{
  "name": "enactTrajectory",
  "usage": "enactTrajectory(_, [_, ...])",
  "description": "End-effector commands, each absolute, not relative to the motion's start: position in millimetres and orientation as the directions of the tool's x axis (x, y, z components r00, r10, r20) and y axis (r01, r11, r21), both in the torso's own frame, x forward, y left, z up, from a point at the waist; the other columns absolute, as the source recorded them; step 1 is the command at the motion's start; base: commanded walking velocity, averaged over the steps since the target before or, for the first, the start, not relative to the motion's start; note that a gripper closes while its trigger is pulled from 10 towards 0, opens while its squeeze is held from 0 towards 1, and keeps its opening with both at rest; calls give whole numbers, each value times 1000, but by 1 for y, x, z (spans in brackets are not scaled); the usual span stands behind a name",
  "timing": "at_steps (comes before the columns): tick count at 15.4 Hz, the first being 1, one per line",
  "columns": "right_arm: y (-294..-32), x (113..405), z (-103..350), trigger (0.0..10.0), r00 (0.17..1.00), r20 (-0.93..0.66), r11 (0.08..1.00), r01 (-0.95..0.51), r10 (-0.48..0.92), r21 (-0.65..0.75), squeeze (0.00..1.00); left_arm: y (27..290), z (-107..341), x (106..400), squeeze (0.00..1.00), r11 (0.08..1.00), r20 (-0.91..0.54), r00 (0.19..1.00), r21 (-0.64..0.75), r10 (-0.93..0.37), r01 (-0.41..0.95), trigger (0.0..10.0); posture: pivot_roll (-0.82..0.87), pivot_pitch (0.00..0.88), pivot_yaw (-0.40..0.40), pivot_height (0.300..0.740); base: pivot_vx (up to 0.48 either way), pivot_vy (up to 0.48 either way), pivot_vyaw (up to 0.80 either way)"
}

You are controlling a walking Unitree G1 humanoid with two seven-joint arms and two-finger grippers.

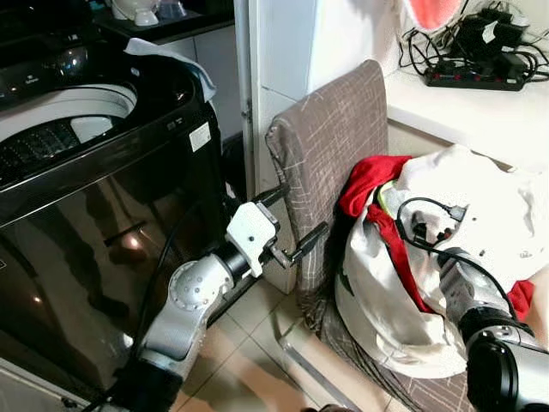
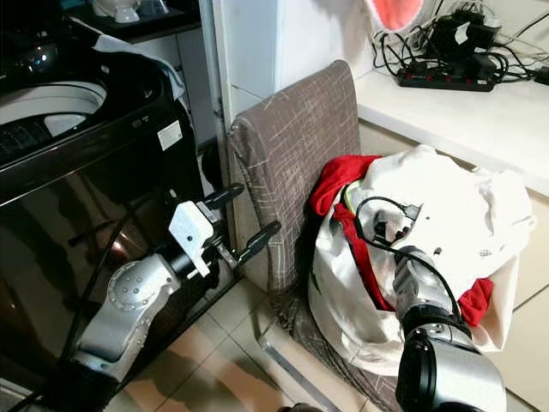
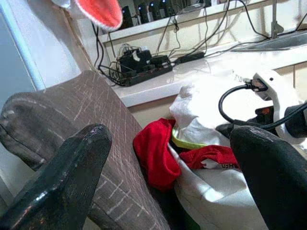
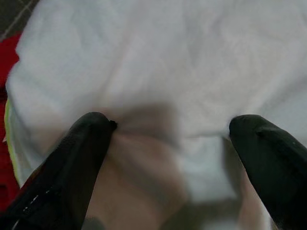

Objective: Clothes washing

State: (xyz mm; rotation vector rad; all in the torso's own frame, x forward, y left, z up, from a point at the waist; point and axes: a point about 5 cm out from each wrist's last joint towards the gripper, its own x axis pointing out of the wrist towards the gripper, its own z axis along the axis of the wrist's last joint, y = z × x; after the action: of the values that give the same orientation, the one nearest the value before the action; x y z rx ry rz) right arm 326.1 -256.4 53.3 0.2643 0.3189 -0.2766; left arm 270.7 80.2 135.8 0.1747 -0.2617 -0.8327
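Note:
A pile of laundry lies on a grey-brown chair (image 1: 330, 129): a big white cloth (image 1: 489, 206) over a red garment (image 1: 371, 176) with a yellow-green edge. My right gripper (image 4: 168, 129) is open, its fingertips (image 4: 91, 132) pressed down into the white cloth, which bunches between them. Its wrist (image 1: 463, 287) reaches into the pile from the front. My left gripper (image 1: 293, 219) hangs open and empty between the chair's back and the black top-loading washing machine (image 1: 94, 189). The machine's lid is up and its drum (image 1: 73, 112) shows.
A white counter (image 1: 480, 112) behind the chair carries a power strip (image 1: 472, 79) and tangled cables. A white cloth (image 1: 171, 56) is draped on the washer's back corner. Pale tiled floor (image 1: 249, 352) lies between washer and chair.

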Motion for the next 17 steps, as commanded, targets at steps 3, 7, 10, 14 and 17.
enactTrajectory(3, [-245, 312, 25, 10000, 835, -513, 904, 357, -197, 234, 0, 87, 136, 267, 0, 682, 130, 671, 210, -730, 701, 10000, -4, 43, 9, 732, 0, 0, 0])
enactTrajectory(7, [-231, 308, 15, 2549, 810, -559, 938, 313, -180, 151, 0, 88, 130, 263, 0, 680, 76, 676, 54, -733, 731, 10000, 1, 44, 9, 732, 0, 0, 0])
enactTrajectory(10, [-234, 311, 20, 0, 818, -542, 952, 288, -192, 98, 0, 89, 134, 264, 0, 687, 65, 684, 84, -727, 722, 10000, 5, 46, 5, 732, 0, 0, 0])
enactTrajectory(14, [-231, 314, 22, 0, 825, -534, 963, 261, -184, 71, 0, 89, 135, 265, 0, 696, 54, 695, 106, -717, 710, 10000, -2, 53, 3, 732, 0, 0, 0])
enactTrajectory(17, [-225, 316, 22, 0, 829, -535, 966, 243, -163, 83, 0, 86, 135, 267, 0, 701, 49, 701, 130, -711, 701, 10000, -3, 54, 3, 732, 0, 0, 0])
